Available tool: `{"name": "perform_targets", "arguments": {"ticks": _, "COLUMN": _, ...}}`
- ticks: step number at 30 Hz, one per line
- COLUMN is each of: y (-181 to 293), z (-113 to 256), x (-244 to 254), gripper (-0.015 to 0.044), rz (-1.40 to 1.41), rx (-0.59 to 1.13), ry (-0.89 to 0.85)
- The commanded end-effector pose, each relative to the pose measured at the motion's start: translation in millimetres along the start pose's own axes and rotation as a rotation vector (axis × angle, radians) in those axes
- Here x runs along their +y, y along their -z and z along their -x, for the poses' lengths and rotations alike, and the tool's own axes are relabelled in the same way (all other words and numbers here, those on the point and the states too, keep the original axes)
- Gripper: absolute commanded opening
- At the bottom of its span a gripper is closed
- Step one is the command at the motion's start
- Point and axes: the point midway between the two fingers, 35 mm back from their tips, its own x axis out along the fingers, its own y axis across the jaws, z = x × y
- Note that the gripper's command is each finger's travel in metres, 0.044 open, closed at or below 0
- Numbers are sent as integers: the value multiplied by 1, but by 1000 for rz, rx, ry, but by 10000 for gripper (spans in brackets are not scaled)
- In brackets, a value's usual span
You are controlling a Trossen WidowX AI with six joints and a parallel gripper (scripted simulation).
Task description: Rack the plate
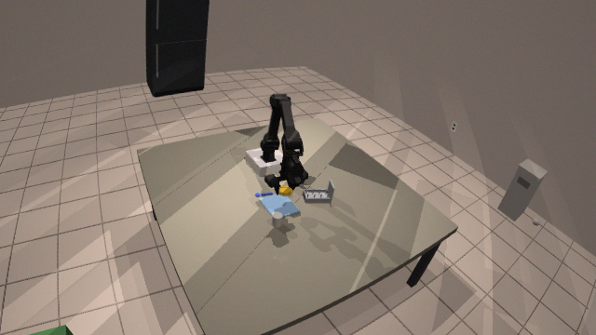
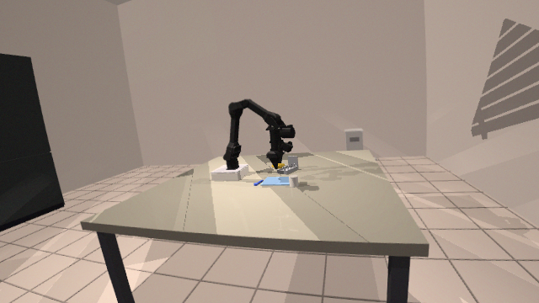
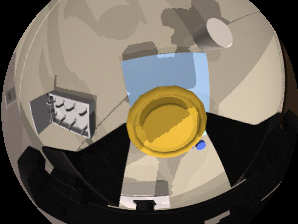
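Observation:
The yellow plate (image 1: pixel 286 191) (image 2: pixel 280 165) (image 3: pixel 170 122) is held above the table, its hollow face toward the wrist camera and roughly level. My gripper (image 1: pixel 284 188) (image 2: pixel 276 167) (image 3: pixel 167 122) is shut on the plate, with one dark finger at each side of its rim in the wrist view. The grey dish rack (image 1: pixel 318 201) (image 2: pixel 288 171) (image 3: pixel 93 120) stands on the table, to the right of the plate in the top view and to its left in the wrist view. Small rails show in the rack, and nothing stands between them. Fine finger contact is hard to see in the top and exterior views.
A light blue mat (image 1: pixel 274 203) (image 2: pixel 274 181) (image 3: pixel 160 75) lies beside the plate's position. A pale cup (image 1: pixel 277 220) (image 2: pixel 294 182) (image 3: pixel 219 33) stands by its far edge. A blue utensil (image 1: pixel 264 194) (image 2: pixel 258 183) (image 3: pixel 200 145) lies near the mat. The rack has an upright panel (image 1: pixel 331 189) at one end.

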Motion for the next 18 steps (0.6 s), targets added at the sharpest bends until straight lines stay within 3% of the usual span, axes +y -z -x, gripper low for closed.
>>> {"name": "perform_targets", "arguments": {"ticks": 1, "y": -3, "z": 24, "x": -1, "gripper": 0, "rz": 0, "rx": -11, "ry": 0}}
{"name": "perform_targets", "arguments": {"ticks": 18, "y": -4, "z": 94, "x": -1, "gripper": 0, "rz": 6, "rx": -8, "ry": 1}}
